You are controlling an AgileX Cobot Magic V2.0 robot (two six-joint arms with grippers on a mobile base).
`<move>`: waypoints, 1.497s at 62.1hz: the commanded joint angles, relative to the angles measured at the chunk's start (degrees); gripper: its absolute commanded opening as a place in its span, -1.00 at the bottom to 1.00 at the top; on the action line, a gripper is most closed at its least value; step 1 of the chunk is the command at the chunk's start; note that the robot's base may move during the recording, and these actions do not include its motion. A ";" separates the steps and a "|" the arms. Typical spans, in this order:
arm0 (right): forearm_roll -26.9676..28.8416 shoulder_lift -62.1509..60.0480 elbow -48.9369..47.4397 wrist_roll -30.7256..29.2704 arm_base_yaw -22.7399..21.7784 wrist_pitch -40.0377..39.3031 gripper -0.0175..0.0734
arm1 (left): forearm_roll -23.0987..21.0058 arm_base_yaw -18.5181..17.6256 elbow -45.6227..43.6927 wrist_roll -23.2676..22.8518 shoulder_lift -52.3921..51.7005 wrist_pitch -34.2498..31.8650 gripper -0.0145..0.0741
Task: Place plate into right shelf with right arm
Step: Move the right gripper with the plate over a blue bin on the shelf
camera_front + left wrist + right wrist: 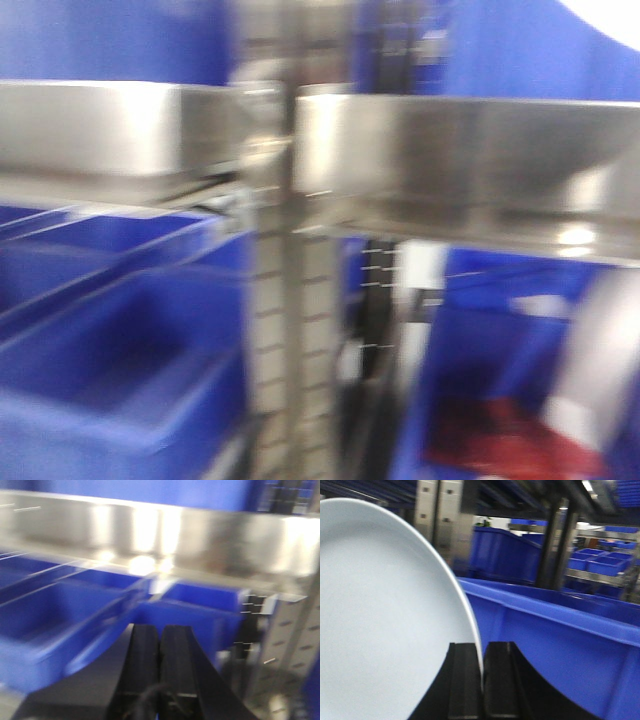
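The plate (385, 620), plain white with a pale bluish tint, is clamped at its thin rim between the black fingers of the right gripper (482, 655). It is held just beside a blue bin (560, 630) of the right shelf (470, 150), whose shiny steel rail is blurred.

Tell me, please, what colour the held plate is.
The plate is pale bluish white; the right wrist view shows it best.
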 commanded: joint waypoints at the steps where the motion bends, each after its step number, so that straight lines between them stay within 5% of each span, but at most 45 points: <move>1: 0.06 0.69 -1.77 -0.42 -0.20 -6.16 -0.47 | -0.35 0.04 0.57 -0.16 -0.36 -4.92 -0.78; 93: 0.75 0.82 -1.85 -0.27 -0.20 -8.80 -0.47 | -0.35 0.04 0.57 -0.16 -0.36 -4.92 -0.78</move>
